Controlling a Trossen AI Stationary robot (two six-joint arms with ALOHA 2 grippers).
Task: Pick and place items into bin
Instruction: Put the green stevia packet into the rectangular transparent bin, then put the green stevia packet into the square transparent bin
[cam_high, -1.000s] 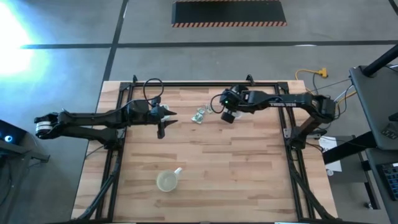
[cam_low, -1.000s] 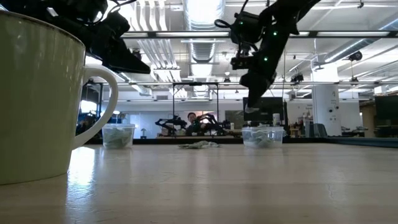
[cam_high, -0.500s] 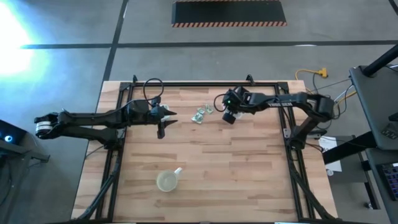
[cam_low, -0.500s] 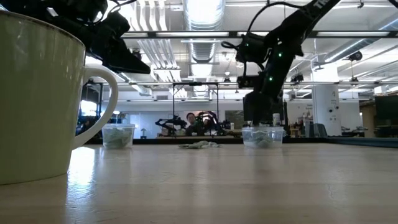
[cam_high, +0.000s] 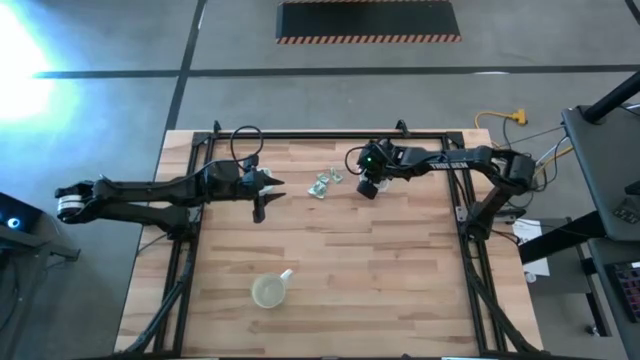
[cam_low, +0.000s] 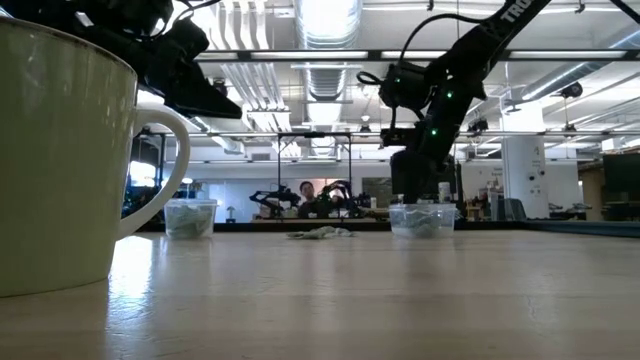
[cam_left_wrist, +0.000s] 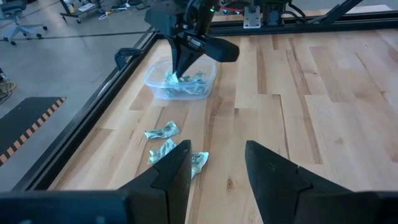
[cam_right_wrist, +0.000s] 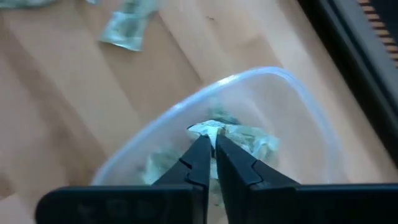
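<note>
The bin (cam_left_wrist: 181, 81) is a clear container near the table's far edge, with several pale green items (cam_right_wrist: 252, 142) in it. My right gripper (cam_right_wrist: 211, 139) points steeply down into it, shut on one small pale item (cam_right_wrist: 209, 129). Three loose items (cam_left_wrist: 163, 151) lie on the wood between the bin and my left gripper (cam_left_wrist: 217, 163). That gripper hangs open above the table's left middle, pointing at them and touching nothing. The low view shows the loose items as a small heap (cam_low: 320, 233) left of the bin (cam_low: 422, 220). My right gripper pinches a small crumpled pale item (cam_right_wrist: 210, 128) between its two fingertips. The fingers slant down from above into the bin's open top. The item sits inside the bin's rim, just over the pieces lying there; whether it touches them I cannot tell.
A yellowish cup (cam_high: 268, 291) with a handle stands near the table's near edge and fills the left of the low view. A second clear container (cam_low: 190, 218) shows in the low view, left of the heap. A black frame rail (cam_left_wrist: 134, 59) runs along the table's far edge.
My right gripper has come down from above the bin until its fingertips are inside the bin's rim, tipping more steeply downward, and it has stayed shut on the item. My left gripper has kept still.
</note>
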